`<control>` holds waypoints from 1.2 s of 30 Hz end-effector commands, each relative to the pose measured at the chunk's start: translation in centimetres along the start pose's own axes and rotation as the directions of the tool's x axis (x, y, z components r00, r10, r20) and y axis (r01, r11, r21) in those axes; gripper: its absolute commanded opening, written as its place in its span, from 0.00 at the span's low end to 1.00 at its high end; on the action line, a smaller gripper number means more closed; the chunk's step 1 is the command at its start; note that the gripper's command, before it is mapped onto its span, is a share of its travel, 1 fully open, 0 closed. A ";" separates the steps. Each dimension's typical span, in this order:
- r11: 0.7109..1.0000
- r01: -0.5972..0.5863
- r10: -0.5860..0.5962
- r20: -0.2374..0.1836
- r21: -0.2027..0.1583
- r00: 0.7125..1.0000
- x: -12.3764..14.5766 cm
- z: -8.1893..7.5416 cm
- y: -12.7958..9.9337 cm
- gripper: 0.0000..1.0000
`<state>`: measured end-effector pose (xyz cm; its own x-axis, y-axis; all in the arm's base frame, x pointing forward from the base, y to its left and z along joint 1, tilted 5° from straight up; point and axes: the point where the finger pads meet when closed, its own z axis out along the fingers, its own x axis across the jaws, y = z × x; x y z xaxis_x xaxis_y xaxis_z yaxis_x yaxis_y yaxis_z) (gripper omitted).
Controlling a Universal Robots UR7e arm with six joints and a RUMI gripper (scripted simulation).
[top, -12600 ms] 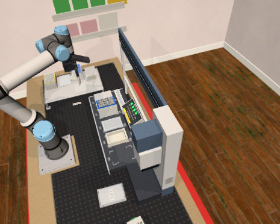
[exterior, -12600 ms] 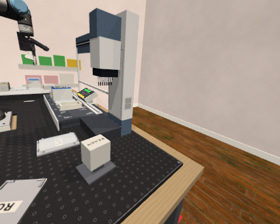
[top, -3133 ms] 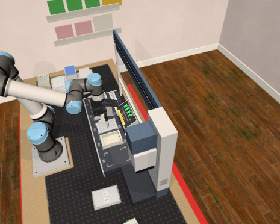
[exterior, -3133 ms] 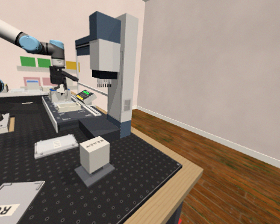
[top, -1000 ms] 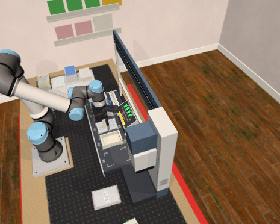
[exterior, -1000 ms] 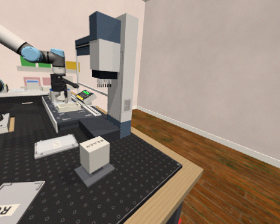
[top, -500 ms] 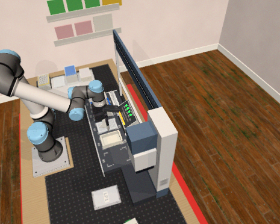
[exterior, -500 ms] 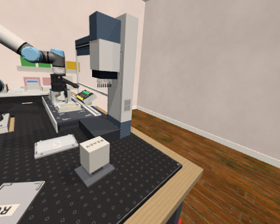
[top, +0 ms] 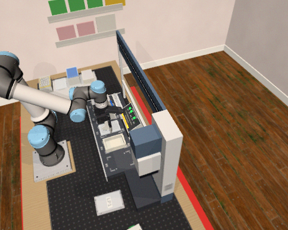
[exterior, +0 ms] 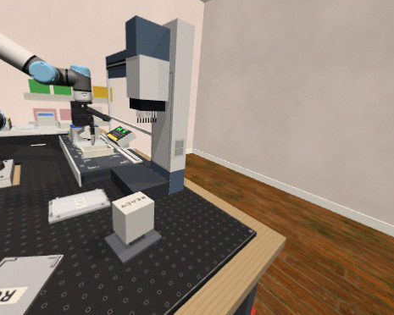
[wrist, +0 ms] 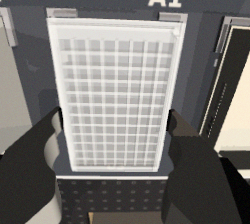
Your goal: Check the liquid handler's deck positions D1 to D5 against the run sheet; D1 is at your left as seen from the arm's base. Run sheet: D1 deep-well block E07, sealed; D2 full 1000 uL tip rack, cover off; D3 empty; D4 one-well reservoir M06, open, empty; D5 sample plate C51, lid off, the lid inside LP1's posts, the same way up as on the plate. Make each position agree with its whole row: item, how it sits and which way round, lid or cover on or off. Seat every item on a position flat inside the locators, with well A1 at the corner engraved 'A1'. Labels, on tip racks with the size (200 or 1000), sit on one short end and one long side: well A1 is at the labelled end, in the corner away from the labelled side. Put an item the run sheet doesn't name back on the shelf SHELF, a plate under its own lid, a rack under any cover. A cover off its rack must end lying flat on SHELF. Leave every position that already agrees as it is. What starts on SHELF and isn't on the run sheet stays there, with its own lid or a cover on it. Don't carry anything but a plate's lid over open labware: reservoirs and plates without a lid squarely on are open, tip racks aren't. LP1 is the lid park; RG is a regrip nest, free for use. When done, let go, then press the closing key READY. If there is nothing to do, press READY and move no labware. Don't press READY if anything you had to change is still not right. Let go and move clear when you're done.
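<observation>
1. Tool [wrist: 115, 131] is clamped on the plate [wrist: 115, 90] at D3, the middle deck [top: 99, 138] spot, left of the reservoir [top: 114, 143].
2. D3 not cleared yet; shelf [top: 62, 84] return, remaining checks and READY [exterior: 132, 215] are left.

In the wrist view the pincer [wrist: 113, 150] is cut off by the bottom and side edges, and the plate [wrist: 115, 92] it grips covers its position label. From above, the arm hides the deck's [top: 99, 140] far end. Shelf items [top: 59, 83] are too small to identify.
</observation>
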<state>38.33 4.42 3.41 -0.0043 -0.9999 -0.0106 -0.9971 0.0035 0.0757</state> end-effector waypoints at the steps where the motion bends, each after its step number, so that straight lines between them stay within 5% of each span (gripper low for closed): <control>1: 1.000 0.000 0.000 -0.001 0.002 1.000 0.1 -1.0 -0.2 0.00; 36: 1.000 0.000 0.000 -0.001 0.002 1.000 0.0 -6.1 -0.1 0.00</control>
<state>38.75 4.32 8.63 -0.0044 -0.9999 -0.0106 -0.9971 0.0035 0.0758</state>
